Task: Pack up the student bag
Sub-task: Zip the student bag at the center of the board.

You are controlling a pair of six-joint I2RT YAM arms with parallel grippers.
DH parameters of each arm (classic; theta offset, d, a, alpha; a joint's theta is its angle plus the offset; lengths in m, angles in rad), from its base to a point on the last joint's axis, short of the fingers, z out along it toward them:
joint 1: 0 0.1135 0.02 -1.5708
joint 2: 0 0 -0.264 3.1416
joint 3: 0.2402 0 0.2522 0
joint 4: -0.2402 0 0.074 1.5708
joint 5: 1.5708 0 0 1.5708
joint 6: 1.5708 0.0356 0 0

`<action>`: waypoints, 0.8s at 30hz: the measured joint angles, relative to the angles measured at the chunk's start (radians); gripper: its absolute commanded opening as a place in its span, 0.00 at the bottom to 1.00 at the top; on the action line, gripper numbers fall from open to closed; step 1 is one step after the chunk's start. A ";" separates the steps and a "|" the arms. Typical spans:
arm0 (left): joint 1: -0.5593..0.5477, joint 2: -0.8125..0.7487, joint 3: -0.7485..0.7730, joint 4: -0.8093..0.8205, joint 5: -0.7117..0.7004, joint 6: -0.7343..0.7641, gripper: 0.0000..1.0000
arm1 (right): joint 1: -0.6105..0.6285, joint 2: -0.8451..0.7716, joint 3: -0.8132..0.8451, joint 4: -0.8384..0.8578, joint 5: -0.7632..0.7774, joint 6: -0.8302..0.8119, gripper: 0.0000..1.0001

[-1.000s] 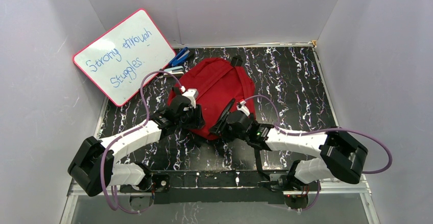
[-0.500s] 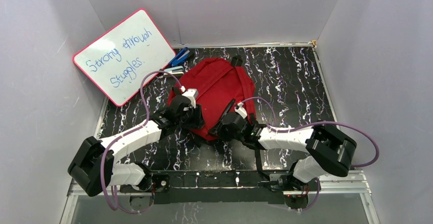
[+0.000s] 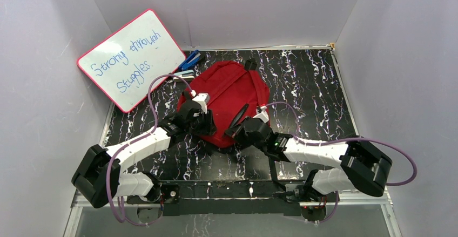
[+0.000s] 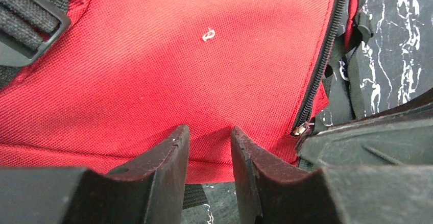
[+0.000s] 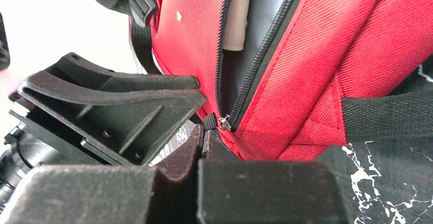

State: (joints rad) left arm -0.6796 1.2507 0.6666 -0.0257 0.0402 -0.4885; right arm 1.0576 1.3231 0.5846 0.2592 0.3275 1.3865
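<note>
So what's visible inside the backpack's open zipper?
Through the gap in the student bag, the right wrist view shows dark lining and the edge of a beige item; the rest of the interior is hidden by fabric.

We see the bag [image 3: 229, 94] lying in the middle of the worktop [image 3: 308, 86]. Behind it to the left, a whiteboard [image 3: 131, 60] leans on the left wall, and a blue stapler and another small item lie between the board and the bag. The left pincer [image 3: 207, 124] is on the near left edge of the bag, the right pincer [image 3: 236, 129] at its near edge, just beside the left one.
</note>
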 measured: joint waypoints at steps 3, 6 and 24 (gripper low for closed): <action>0.000 0.000 -0.001 0.023 0.031 0.002 0.32 | -0.020 -0.031 -0.013 0.007 0.014 0.016 0.00; -0.002 -0.016 -0.007 0.041 0.055 0.007 0.33 | -0.051 -0.040 -0.036 0.018 0.014 0.047 0.00; -0.046 0.048 -0.085 0.217 0.144 0.011 0.32 | -0.228 -0.040 -0.092 0.105 -0.037 0.132 0.00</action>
State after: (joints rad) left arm -0.7258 1.2987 0.5819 0.1909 0.1844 -0.4778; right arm 0.8295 1.2831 0.4931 0.3637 0.2909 1.5185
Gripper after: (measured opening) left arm 0.326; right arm 0.017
